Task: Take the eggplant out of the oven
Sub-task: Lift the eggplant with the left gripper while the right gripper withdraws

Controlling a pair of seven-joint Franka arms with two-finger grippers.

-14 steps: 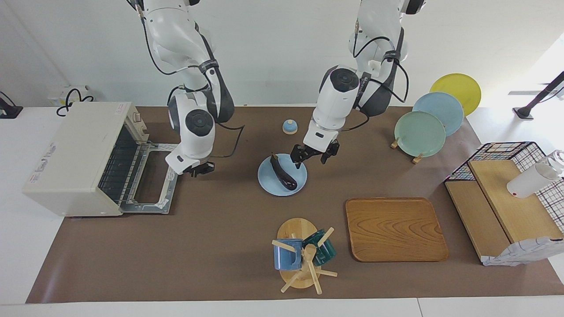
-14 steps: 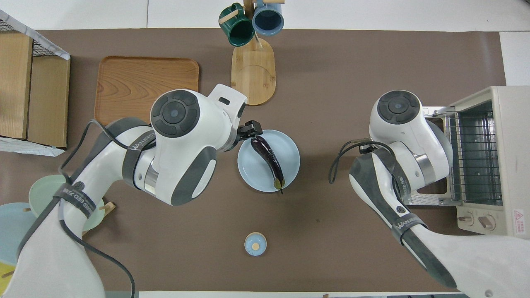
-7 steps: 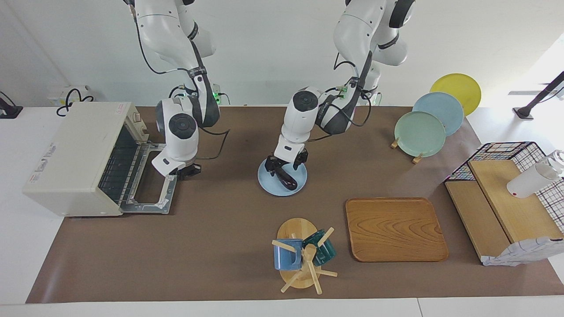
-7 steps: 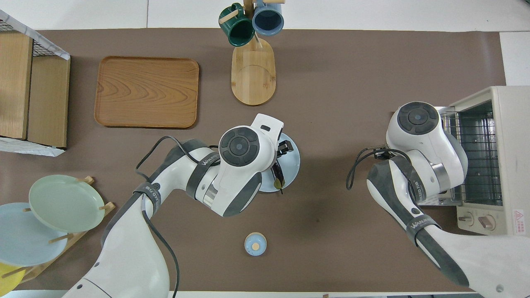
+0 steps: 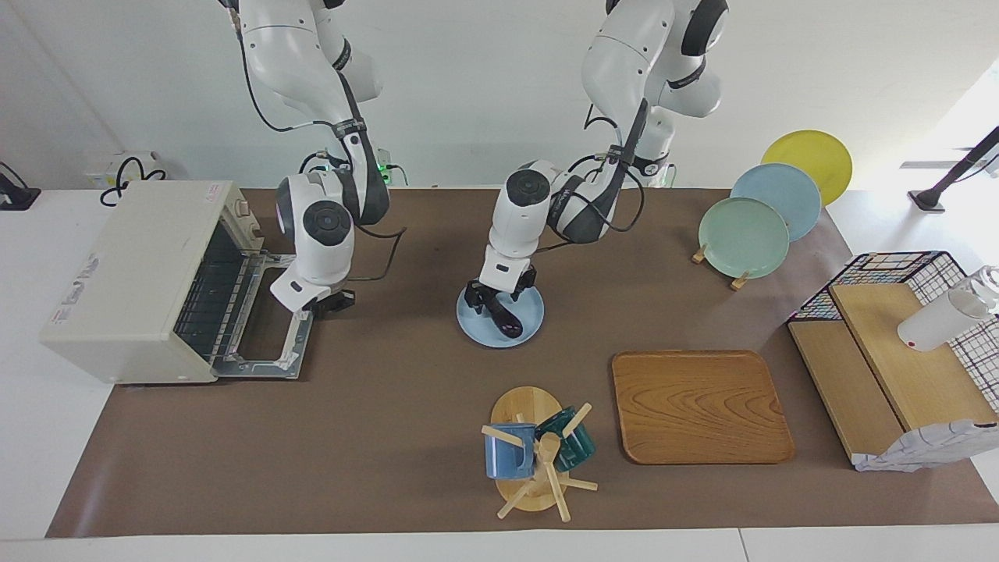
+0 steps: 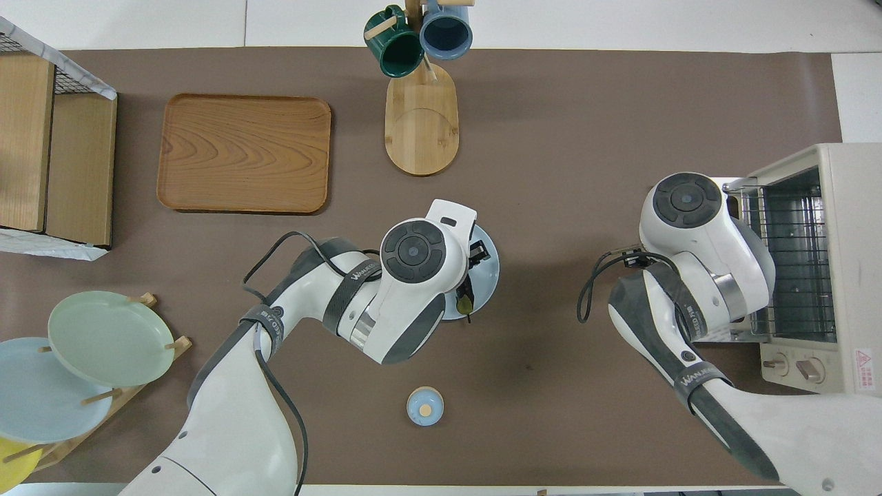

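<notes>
The eggplant (image 5: pixel 503 314) lies on a pale blue plate (image 5: pixel 527 321) near the middle of the facing view, out of the oven (image 5: pixel 136 273), which sits at the left edge of that view with its door (image 5: pixel 269 320) dropped open toward the table's middle. The left gripper (image 5: pixel 485 297) is down at the plate with its fingers set astride the eggplant's middle; the fingers stand apart, and whether they press on the eggplant or are just clear of it I cannot tell. In the overhead view the left arm's wrist covers most of the plate (image 6: pixel 490 265), and only the eggplant's stem end (image 6: pixel 466 302) shows below it, at the frame's center. The right gripper (image 5: pixel 332 302) hangs over the oven door's outer edge at the left of the facing view, fingers clenched on nothing; that arm is moving slowly. A mug rack (image 5: pixel 535 460) with a blue and a green mug stands at lower center of the facing view, a wooden tray (image 5: pixel 698 406) to its right. A small blue knob (image 6: pixel 424 406) rests at lower center of the overhead view. Three plates on a stand (image 5: pixel 745 234) fill the upper right of the facing view, with a wire basket (image 5: pixel 890 269) below them at the right edge.
</notes>
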